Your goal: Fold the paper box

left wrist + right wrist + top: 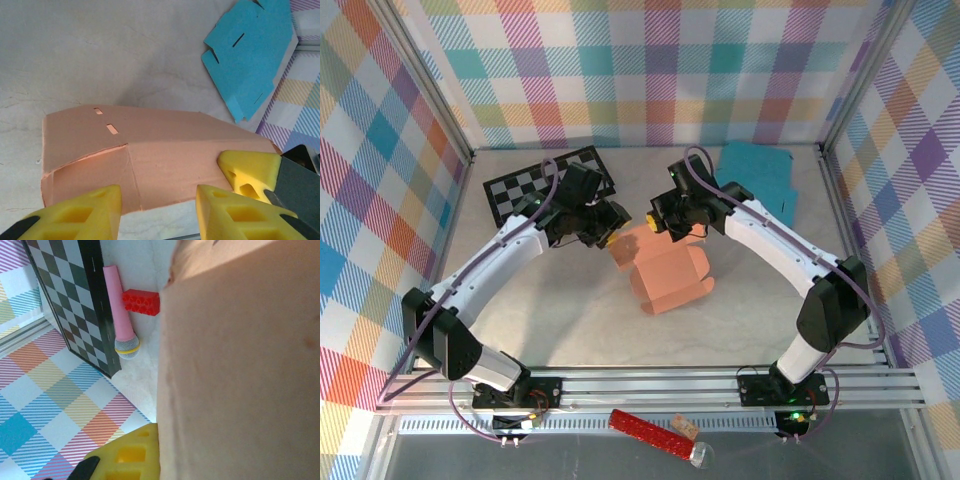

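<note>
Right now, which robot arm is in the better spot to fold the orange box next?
Probably the left. The right gripper is shut on a corner of the paper box, steadying it. The left gripper is open at the box's far-left corner, free to fold.

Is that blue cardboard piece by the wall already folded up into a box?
No, the blue cutout lies flat and unfolded on the table, its slots and flaps spread out.
</note>
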